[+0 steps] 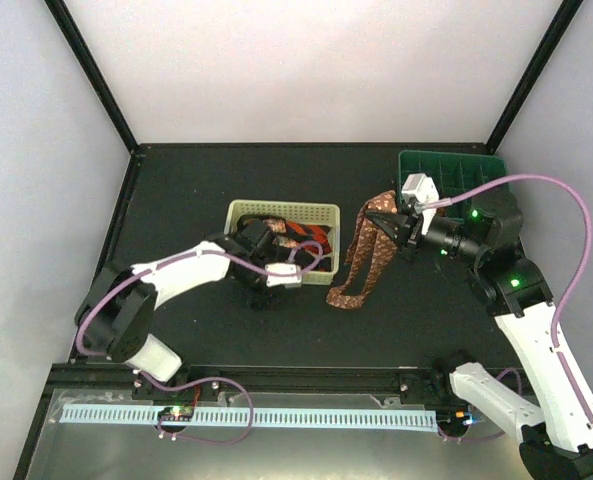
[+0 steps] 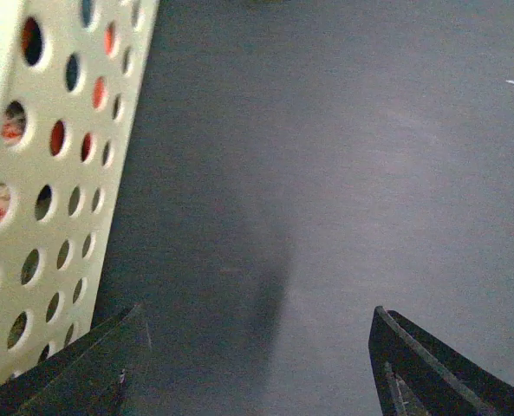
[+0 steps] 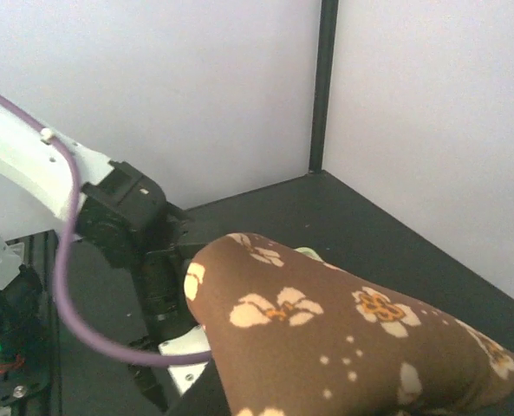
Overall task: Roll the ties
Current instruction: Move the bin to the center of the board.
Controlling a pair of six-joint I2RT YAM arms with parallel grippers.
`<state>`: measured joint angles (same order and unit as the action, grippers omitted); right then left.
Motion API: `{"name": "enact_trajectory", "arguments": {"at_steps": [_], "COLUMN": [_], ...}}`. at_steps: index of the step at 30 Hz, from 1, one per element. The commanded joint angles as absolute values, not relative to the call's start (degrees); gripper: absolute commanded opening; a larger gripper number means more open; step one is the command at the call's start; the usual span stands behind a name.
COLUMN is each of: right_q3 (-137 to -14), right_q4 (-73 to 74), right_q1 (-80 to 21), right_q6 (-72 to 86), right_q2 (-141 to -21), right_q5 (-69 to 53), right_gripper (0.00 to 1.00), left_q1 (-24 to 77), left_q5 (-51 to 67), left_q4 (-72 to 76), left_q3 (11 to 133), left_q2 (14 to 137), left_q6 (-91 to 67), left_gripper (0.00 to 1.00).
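Observation:
A brown tie with light dots and flowers (image 1: 368,250) hangs in a fold from my right gripper (image 1: 400,226), its ends trailing down to the table right of the basket. In the right wrist view the brown tie (image 3: 326,338) fills the foreground and hides the fingers. A red-and-black tie (image 1: 304,235) lies inside the yellow basket (image 1: 244,212). My left gripper (image 1: 263,292) is low at the basket's front wall. In the left wrist view it (image 2: 257,316) is wide open and empty over bare table, with the basket wall (image 2: 57,199) just to its left.
A green divided tray (image 1: 450,172) stands at the back right, behind my right arm. The left arm (image 3: 109,217) shows in the right wrist view. Black posts and white walls enclose the dark table (image 1: 196,180).

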<state>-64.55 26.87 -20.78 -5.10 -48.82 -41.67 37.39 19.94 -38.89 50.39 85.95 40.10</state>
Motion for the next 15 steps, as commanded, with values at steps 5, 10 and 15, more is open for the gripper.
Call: {"name": "enact_trajectory", "arguments": {"at_steps": [5,10,15], "right_q3": [-67.1,-71.0,-78.0], "right_q4": [26.7,24.9,20.6], "right_q1": [-20.5,-20.5,-20.6], "right_q6": [-6.6,-5.3,-1.6], "right_q2": [-51.3,-55.6,-62.4], "right_q5": [-40.4,-43.2,-49.7], "right_gripper": [0.02,0.02,0.02], "left_q1": [23.4,19.0,19.6], "left_q5": [11.9,34.4,56.3], "left_q4": [-26.8,-30.8,-17.6], "left_q3": [68.9,69.0,53.2], "left_q2": [102.5,97.2,80.7], "left_q6": [38.7,42.5,35.0], "left_gripper": [0.73,0.82,0.99]}}
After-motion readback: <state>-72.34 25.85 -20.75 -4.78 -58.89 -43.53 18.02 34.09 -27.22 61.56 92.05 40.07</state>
